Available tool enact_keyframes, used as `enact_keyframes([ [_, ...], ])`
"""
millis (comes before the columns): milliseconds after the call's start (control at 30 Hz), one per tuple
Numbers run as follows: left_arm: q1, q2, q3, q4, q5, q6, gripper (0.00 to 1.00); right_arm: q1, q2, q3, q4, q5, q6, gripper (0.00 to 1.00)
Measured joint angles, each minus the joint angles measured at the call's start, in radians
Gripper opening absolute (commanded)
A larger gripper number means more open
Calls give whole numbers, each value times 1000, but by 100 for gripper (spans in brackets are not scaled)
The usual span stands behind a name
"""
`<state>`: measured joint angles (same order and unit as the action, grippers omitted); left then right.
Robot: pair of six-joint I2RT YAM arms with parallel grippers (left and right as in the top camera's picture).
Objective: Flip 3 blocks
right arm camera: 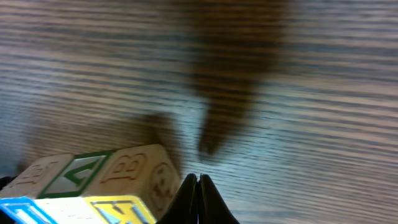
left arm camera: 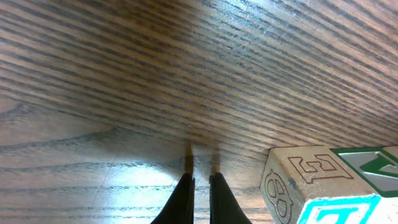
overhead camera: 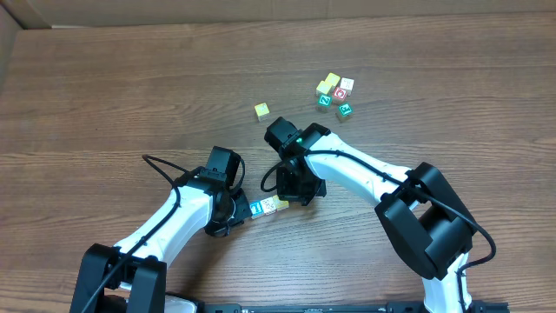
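Left wrist, gripper: the left gripper (left arm camera: 200,180) has its two black fingers almost together. It holds nothing.
Left wrist, blocks: three tiny wooden toy blocks (left arm camera: 311,180) sit touching in a row on the brown wooden table (left arm camera: 124,74). One is blue, one cream-white and one pale yellow. They are just to the right of the fingers, with a small gap.
Right wrist, gripper: the right gripper (right arm camera: 198,182) is pinched tight and holds nothing.
Right wrist, blocks: the end of the row is just left of the fingers. I cannot tell if they touch.
Overhead, place: the row lies low in the middle of the table, with one gripper at each end.
Overhead, which way: the long side of the row runs left to right. The right end is a bit farther from the robot. All three blocks lie flat.
Overhead, others: a lone yellow cube (overhead camera: 261,110) and a little pile of cubes (overhead camera: 334,94) sit farther back.
Might go wrong: closed fingers could slide a block along and not tip it over.
Might go wrong: a push at one end could break up the row.
Might go wrong: the two grippers are close and could bump each other.
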<state>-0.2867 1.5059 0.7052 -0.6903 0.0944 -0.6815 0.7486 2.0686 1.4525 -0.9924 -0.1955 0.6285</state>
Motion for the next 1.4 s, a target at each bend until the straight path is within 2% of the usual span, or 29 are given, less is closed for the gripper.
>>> enact_keyframes([
  [367, 0, 0, 0, 58, 31, 7, 4, -2, 0, 0, -3, -7, 0, 4],
  [1400, 1, 0, 0, 93, 89, -51, 4, -2, 0, 0, -4, -37, 0, 4],
])
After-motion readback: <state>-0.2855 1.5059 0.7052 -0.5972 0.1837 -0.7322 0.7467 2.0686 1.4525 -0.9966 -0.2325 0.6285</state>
